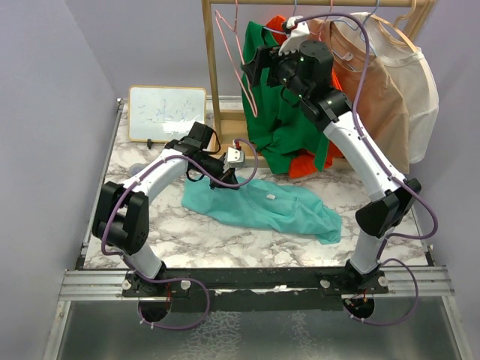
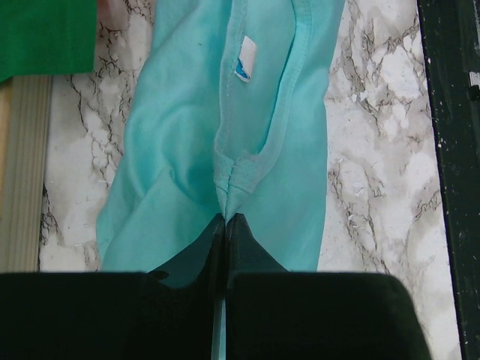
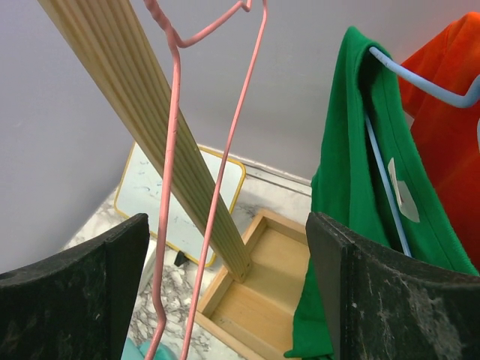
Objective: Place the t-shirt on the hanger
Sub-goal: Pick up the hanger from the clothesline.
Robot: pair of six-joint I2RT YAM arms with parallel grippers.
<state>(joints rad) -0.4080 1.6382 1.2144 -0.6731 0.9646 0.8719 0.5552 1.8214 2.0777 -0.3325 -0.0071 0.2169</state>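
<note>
Left wrist view: left gripper (image 2: pixel 225 219) has its fingers pressed together, pinching a fold of the t-shirt (image 2: pixel 180 135) right at the collar seam. The teal cloth runs away from the fingertips, neck opening visible, small white tag (image 2: pixel 245 58) lying inside the collar. The t-shirt lies flat-ish and rumpled on the marble table (image 2: pixel 375 187), in front of the rack, and is not on the hanger. Top view: the left arm is bent low over the tabletop, its gripper at the shirt's left end, and the rest of the shirt trails to the right across the table. Right wrist view: right gripper (image 3: pixel 225 225) is spread wide, nothing held, both black fingers (image 3: pixel 75 300) apart at the frame's bottom corners. The pink hanger (image 3: pixel 169 150) shows between them, ahead of the fingertips, touching neither, and hangs in front of the slanted wooden rack post (image 3: pixel 150 112). Top view puts the right arm raised high at the rack, gripper just beside the pink hanger, which hangs from the rack's top bar at the left end. To the right of it, a green shirt (image 3: pixel 352 187) hangs on a blue hanger (image 3: pixel 420 75), an orange shirt (image 3: pixel 442 112) is behind that, and a beige shirt (image 1: pixel 390 90) is farther right. Below is the rack's wooden base (image 3: pixel 255 292); a small whiteboard (image 1: pixel 166 112) leans at the back left of the table.
</note>
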